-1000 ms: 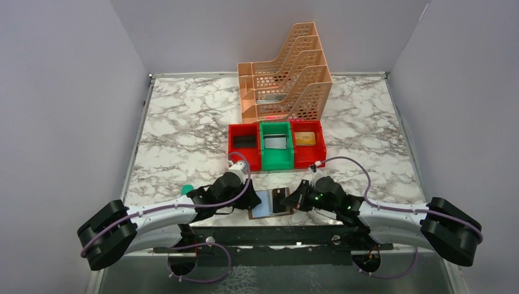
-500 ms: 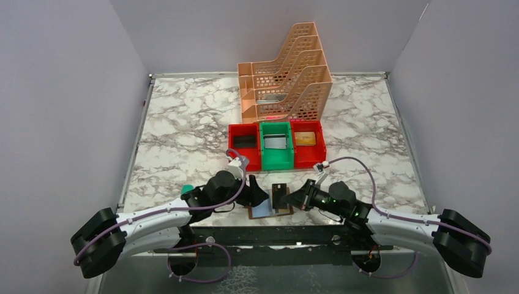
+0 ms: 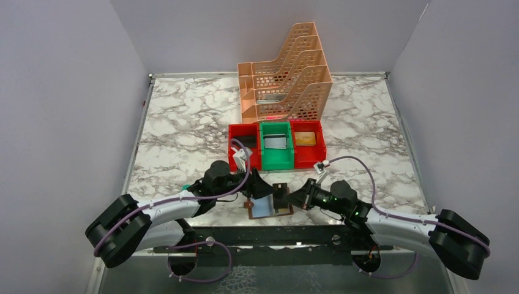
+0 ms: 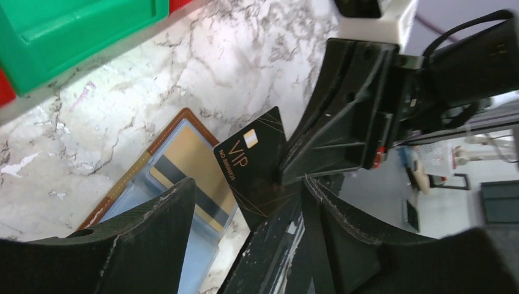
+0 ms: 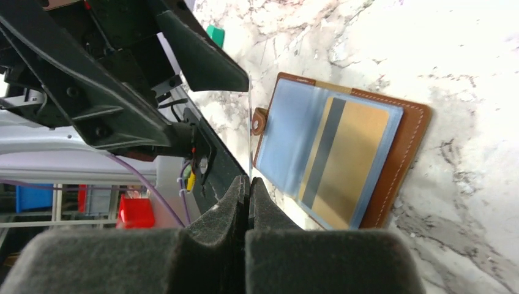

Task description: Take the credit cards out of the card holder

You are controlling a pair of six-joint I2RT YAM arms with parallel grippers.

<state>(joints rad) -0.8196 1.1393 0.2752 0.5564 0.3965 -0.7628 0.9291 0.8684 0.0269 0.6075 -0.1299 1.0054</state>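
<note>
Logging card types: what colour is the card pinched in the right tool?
The card is black with gold VIP lettering; clearest in left wrist view.

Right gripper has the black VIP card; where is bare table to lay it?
Bare marble table lies left of the left red bin, out to the left edge, and right of the right red bin, nearer the right gripper holding the black VIP card. Crowded: the strip between the green bin and the card holder, where the open left gripper sits.

tbl [image 3: 183,122]: grey-veined white marble | file rack [image 3: 287,79]: peach, perforated, tiered, back ctr | L red bin [image 3: 232,147], green bin [image 3: 275,161], R red bin [image 3: 309,157]: side by side, touching, just in front of rack | teal obj [image 3: 186,187]: near-left, partly hidden
</note>
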